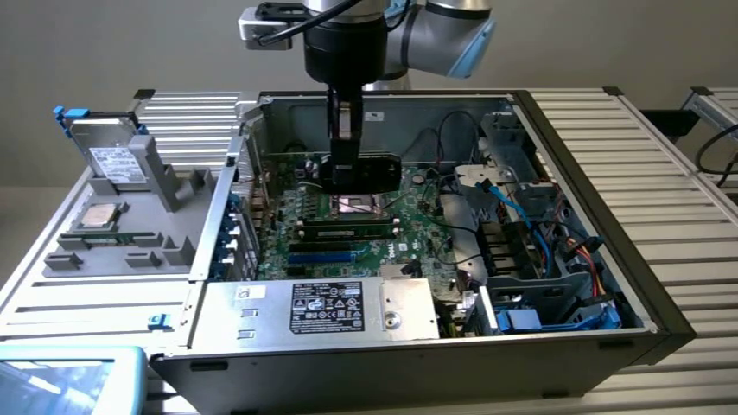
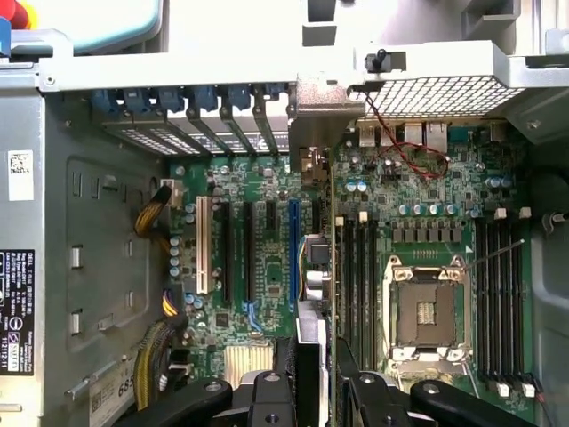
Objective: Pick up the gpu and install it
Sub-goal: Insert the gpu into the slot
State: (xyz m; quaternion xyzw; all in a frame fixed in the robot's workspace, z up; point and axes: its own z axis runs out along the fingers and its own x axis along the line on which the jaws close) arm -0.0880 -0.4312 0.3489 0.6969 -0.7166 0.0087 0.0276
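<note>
Hand (image 2: 313,391) clamps the gpu (image 1: 376,173) above the motherboard (image 2: 258,258).

Slatted table (image 1: 680,173) carries computer case (image 1: 403,372) and, seemingly, parts tray (image 1: 173,218)

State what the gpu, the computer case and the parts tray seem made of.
gpu: matte black, plastic-looking cooler; its bracket is bright bare metal.
Computer case: sheet metal, dull grey, with folded edges and punched vents.
Parts tray: probably moulded plastic, matte grey, uniform with shaped pockets.

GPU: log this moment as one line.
gripper: shut on gpu | gpu: held over motherboard, inside open computer case | seating: cannot tell
</note>
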